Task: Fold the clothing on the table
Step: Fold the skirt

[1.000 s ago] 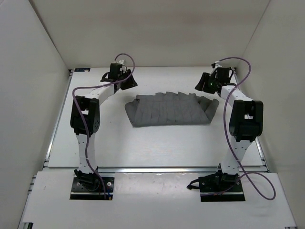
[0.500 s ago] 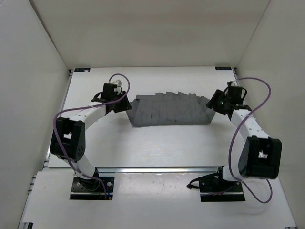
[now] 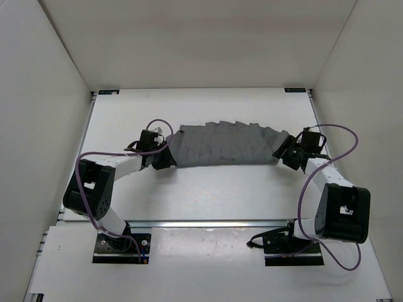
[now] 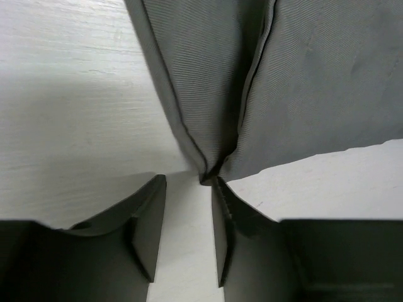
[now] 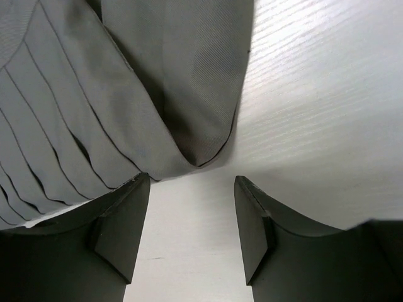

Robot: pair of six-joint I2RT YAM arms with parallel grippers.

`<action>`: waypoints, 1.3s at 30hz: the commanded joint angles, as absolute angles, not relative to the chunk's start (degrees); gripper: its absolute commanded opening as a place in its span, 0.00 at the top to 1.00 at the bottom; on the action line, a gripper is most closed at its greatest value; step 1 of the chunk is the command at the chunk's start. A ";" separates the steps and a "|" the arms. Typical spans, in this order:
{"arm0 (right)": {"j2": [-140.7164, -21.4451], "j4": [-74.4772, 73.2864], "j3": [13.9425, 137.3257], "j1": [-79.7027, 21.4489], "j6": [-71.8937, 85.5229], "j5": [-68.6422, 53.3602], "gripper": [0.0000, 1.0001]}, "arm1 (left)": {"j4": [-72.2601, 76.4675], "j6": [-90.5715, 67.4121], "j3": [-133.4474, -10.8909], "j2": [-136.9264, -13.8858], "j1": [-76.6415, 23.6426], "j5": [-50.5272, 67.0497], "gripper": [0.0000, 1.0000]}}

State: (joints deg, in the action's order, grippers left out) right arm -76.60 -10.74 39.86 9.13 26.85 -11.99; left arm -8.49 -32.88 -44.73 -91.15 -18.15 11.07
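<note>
The grey pleated skirt (image 3: 223,146) is lying flat on the white bench (image 3: 208,189), a bit past the middle toward the far wall, stretched out left to right. From above, its pleats are showing up as a row of narrow upright panels. The far edge is looking stepped and the near edge is running pretty straight.

The left tool (image 3: 165,157) is sitting low at the skirt's near-left corner, and the right tool (image 3: 281,153) is doing the same at the near-right corner.

Up close from the left wrist, the cloth is showing a fine ribbed weave. Two flaps with dark stitched edges are meeting in a point right at the tips of the dark fingers (image 4: 148,214). The jaws are standing apart with bare bench between them, so this tool is released and gripping nothing.

From the right wrist, a rounded corner of the fabric is lying just ahead of the gap, with thin pleat lines fanning off to the left. Those fingers (image 5: 123,220) are spread wider, white bench is showing between them, and nothing is being held there either.
</note>
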 commanded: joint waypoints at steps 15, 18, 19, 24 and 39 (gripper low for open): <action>-88.41 -0.88 40.60 9.93 29.00 -16.00 0.46 | 0.09 -37.27 -44.74 -94.39 -20.65 13.01 1.00; -90.70 -0.53 41.92 10.28 28.74 -18.18 0.69 | 0.00 -36.83 -44.65 -93.96 -20.30 12.92 1.00; -91.14 -0.35 42.88 10.20 28.83 -19.24 0.85 | 0.00 -36.57 -44.47 -93.69 -20.04 13.27 1.00; -88.52 -0.61 47.09 7.49 25.16 -22.41 1.00 | -2.81 -35.16 -44.82 -93.61 -20.13 13.01 1.00; -98.76 -5.97 74.07 -23.80 11.61 -40.68 1.00 | -1.23 -35.94 -41.13 -91.58 -20.83 12.31 1.00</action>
State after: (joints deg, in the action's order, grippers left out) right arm -92.82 -3.73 69.69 -19.51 15.57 -35.05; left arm -1.23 -36.03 -42.02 -93.78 -20.56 12.86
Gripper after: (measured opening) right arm 0.025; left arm 0.019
